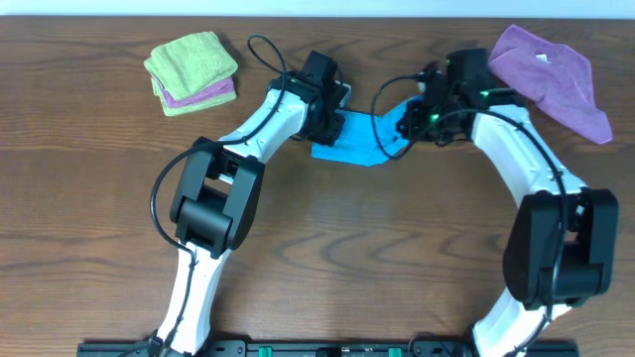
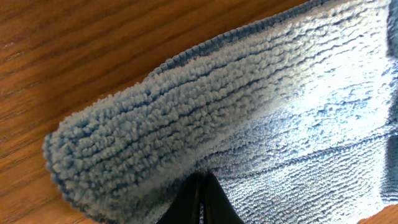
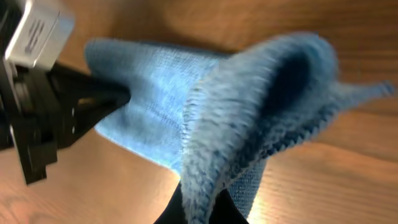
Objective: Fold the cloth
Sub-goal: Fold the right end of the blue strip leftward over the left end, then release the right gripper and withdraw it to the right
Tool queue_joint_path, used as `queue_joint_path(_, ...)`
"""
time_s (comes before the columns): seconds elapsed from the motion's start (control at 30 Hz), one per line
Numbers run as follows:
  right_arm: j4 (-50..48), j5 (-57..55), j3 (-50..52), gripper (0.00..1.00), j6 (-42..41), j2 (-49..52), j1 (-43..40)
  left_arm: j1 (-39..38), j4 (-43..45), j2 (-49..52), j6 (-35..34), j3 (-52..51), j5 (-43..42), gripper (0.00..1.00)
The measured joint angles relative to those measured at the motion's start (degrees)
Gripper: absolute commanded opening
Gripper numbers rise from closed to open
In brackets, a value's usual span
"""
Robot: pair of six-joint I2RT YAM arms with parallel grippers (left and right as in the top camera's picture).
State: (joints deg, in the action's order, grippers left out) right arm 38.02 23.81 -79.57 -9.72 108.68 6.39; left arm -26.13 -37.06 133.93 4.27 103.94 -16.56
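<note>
Cloth [image 1: 362, 147] is folded into a strip, one end lifted off the table [image 1: 327, 248]; we're pinching it with left gripper [image 1: 332, 127] and right gripper [image 1: 407, 123], both clamped fully closed on the cloth.

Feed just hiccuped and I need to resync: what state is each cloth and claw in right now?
Sky-blue square terry cloth: folded into a strip, one end raised, held by both claws.
Left claw: shut on the blue cloth's edge.
Right claw: shut on its raised end.
Purple cloth: crumpled, lying loose.
Lime-green terry cloth: folded, stacked.
</note>
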Motion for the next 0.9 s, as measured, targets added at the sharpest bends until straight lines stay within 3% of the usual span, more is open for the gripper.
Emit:
queue_joint_path(0.6, 0.9, -1.4, 0.0, 0.01, 3.5, 0.0, 5.1, 1.0, -0.2, -0.2, -2.0, 0.2, -1.3, 0.06)
queue_joint_path(0.9, 0.0, -1.4, 0.0, 0.01, 3.5, 0.0, 5.2, 3.8, -1.9, -8.7, -2.8, 0.3, -3.3, 0.06)
